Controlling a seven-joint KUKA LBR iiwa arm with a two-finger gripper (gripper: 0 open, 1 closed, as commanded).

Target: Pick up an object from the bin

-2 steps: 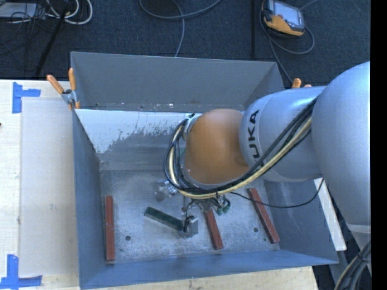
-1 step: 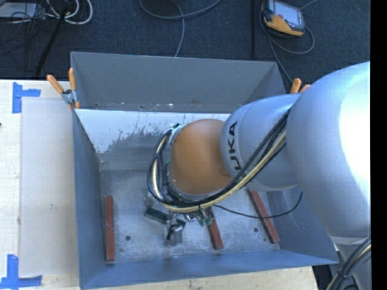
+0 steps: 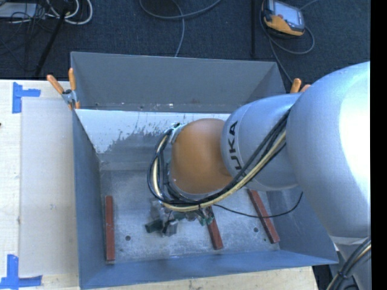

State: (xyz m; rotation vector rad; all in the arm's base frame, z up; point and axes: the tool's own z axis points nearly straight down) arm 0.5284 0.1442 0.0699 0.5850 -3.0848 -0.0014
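Your arm (image 3: 326,144) reaches into the bin (image 3: 169,83) from the right and hangs low over the floor, so it hides most of what you need to see. The orange cover (image 3: 196,156) sits directly above the jaws, and the cables (image 3: 158,168) loop down its left side to just above them. The jaws are down at the floor under the cover. You cannot tell from here whether they are apart or together, and nothing can be seen held between them.

Three brown strips lie on the floor. One (image 3: 213,234) is just right of the jaws, one (image 3: 264,216) is further right, and one (image 3: 109,228) is well to the left.

The likely target is a small dark thing (image 3: 156,226). It lies on the floor at the jaws' lower left, touching them or very nearly. Its shape is too small to make out.

Here is what could go wrong:
- The dark thing seems to sit to one side of the jaws, not centred, so closing now may clip its edge and flick it away.
- If the jaws are pressed on the floor, they may scrape and close on nothing.
- The hanging cables are close enough to drag across the thing or snag as you lift.
- Drifting right could catch the nearest strip.

Lift slowly and check for something in the jaws once the cover clears.
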